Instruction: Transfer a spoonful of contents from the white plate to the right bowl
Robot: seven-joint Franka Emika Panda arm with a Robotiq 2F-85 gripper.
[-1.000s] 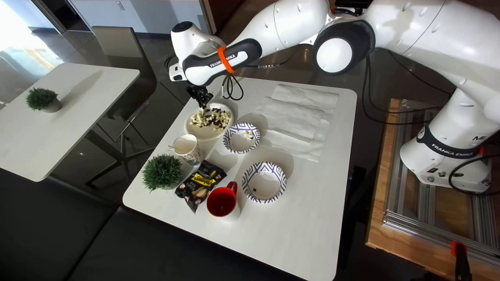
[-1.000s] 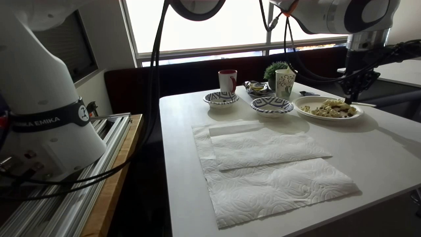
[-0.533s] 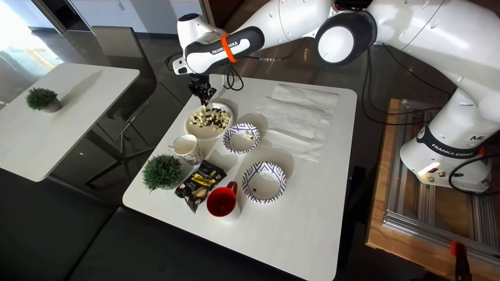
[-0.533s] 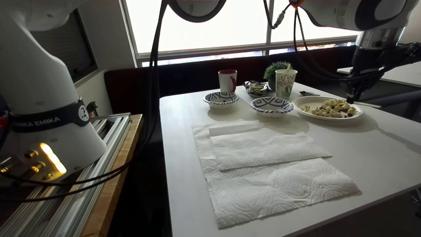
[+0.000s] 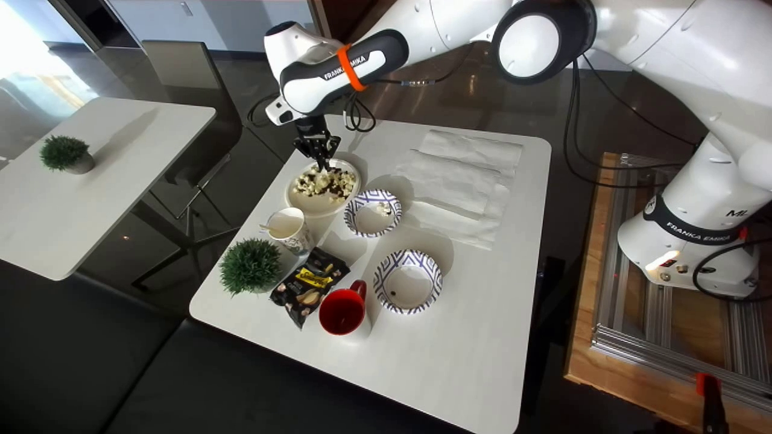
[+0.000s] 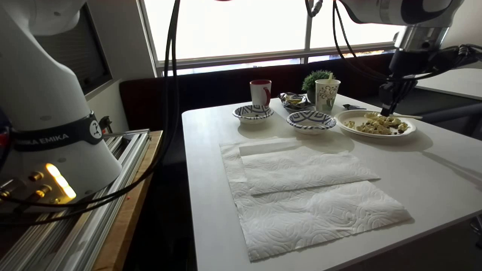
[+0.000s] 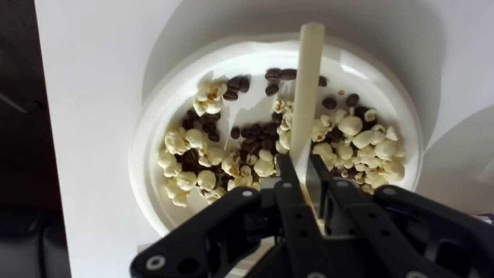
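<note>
Popcorn point(image 7: 264, 167): cream, lumpy | beans point(image 7: 254, 139): dark brown, oval | plate point(image 7: 140, 154): white, round

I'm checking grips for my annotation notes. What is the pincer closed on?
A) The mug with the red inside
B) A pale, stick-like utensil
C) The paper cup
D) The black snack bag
B: in the wrist view, the pincer is clamped on a pale, stick-like utensil that extends over the white plate.
</note>
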